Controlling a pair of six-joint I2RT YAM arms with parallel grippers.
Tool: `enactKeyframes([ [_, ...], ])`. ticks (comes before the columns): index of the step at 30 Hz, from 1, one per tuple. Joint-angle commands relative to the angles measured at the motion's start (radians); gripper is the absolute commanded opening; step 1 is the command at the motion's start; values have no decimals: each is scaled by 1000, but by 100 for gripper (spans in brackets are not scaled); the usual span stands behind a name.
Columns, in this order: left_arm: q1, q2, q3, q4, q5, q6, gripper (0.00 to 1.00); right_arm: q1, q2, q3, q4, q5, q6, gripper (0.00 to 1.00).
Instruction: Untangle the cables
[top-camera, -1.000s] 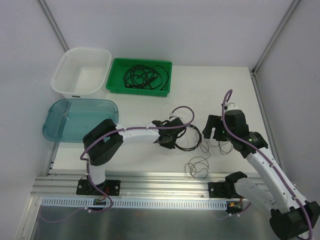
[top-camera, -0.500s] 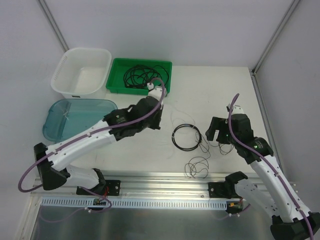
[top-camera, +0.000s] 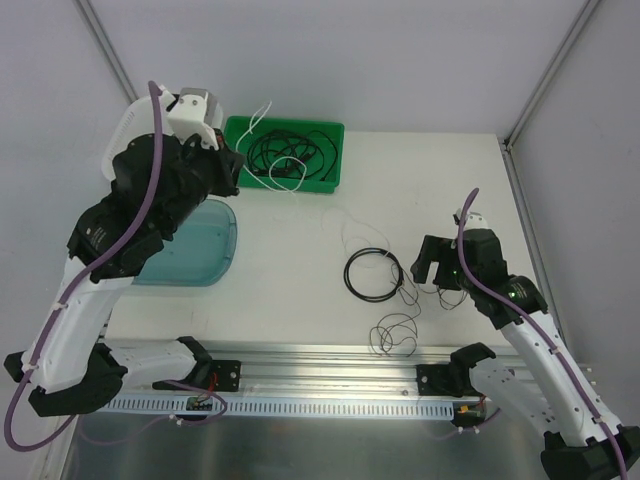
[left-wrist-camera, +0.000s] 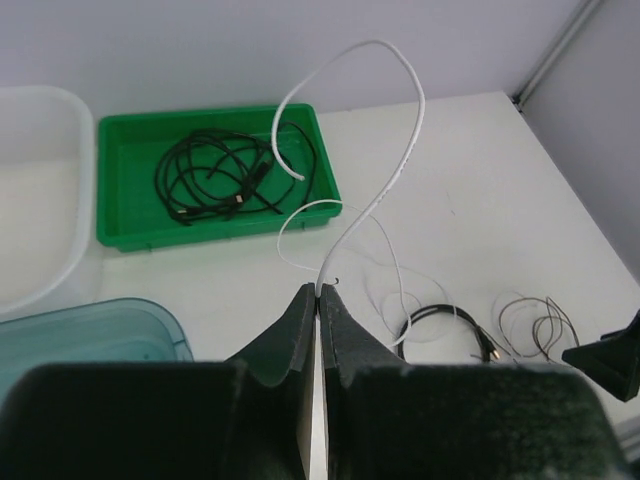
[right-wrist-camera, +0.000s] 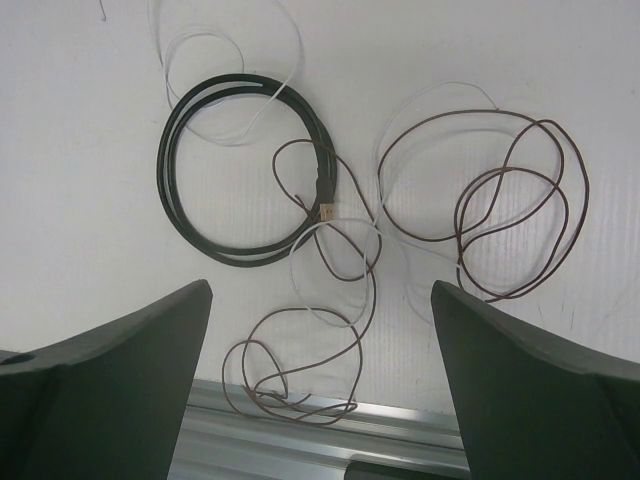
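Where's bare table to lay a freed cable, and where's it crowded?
Bare table between the teal bin and the black coil, and the far right corner beside the green tray. Crowded around the coil, where brown wire and white cable overlap.

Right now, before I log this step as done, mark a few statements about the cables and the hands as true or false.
1. The left hand is shut on the white cable. True.
2. The right hand grips the brown wire. False: it is open above the wire and holds nothing.
3. The green tray holds black cables. True.
4. The black coil lies in the green tray. False: it lies on the table, below the right hand.
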Motion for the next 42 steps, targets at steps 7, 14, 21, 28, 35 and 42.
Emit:
enactKeyframes([
  [7, 151, -27, 53, -101, -284, 152, 0, 0, 9, -18, 0, -17, 19, 97],
  [14, 395, -117, -136, -108, -273, 72, 0, 2, 6, -27, -2, -17, 11, 97],
  [21, 554, -185, -340, -27, -354, 43, 0, 0, 13, -31, 9, -35, 8, 97],
  [28, 801, -180, -674, 202, -146, 21, 0, 0, 15, -22, 15, -67, 14, 97],
  [35, 855, -133, -722, 225, -73, -14, 58, 0, 16, -27, 3, -86, 0, 97],
  [42, 857, -244, -765, 173, 166, -69, 99, 2, 104, 1, 30, -138, -3, 97],
])
